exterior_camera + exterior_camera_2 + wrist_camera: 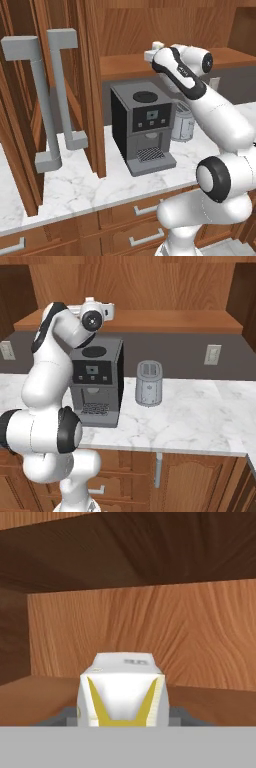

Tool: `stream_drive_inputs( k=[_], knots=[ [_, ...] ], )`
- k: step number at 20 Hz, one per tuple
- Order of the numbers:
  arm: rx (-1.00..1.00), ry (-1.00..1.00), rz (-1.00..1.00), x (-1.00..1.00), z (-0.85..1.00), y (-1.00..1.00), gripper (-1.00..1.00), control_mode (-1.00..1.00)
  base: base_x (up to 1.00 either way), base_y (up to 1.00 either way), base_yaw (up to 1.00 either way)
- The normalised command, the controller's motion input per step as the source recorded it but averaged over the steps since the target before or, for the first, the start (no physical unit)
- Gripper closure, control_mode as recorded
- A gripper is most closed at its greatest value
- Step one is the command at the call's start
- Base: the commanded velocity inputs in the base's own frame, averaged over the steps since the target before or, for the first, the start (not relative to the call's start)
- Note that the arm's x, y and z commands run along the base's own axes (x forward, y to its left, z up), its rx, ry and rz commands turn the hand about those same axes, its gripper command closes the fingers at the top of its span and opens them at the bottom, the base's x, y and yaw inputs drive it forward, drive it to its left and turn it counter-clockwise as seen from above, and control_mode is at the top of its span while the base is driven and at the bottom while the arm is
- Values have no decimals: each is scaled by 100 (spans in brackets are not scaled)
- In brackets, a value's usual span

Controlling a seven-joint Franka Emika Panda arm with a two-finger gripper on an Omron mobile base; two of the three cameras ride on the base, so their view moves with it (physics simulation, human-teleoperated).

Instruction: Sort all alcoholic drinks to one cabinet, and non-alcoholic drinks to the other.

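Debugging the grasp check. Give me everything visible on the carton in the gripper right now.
The carton is a small boxy pack, white to pale cream, with a sloped top and a yellow V-shaped marking on the near face; it looks like coated card. It stands upright in the gripper, whose dark finger tips flank its lower sides. It sits inside an open wooden cabinet, before the back panel. Whether its base rests on the cabinet floor cannot be told. In the left base view a pale corner shows at the hand.

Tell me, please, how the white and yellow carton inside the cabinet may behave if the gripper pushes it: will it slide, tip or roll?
The carton looks boxy with flat faces, so it probably will not roll. Its base looks wide for its height, so it would likely slide on the smooth wooden shelf rather than tip. It may dent if squeezed.
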Motion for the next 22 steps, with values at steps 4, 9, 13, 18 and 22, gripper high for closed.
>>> stream_drive_inputs(
  k=[4, 9, 13, 18, 22],
  knots=[
    [0, 0, 0, 83, -14, 0, 100, -100, 0, 0, 0],
    [0, 0, 0, 54, -21, 0, 100, -100, 0, 0, 0],
    [0, 0, 0, 24, -29, 0, 100, -100, 0, 0, 0],
    [0, 0, 0, 46, 1, 7, 100, -100, 0, 0, 0],
    [-1, 1, 0, 55, 2, 23, 100, -100, 0, 0, 0]
  ],
)
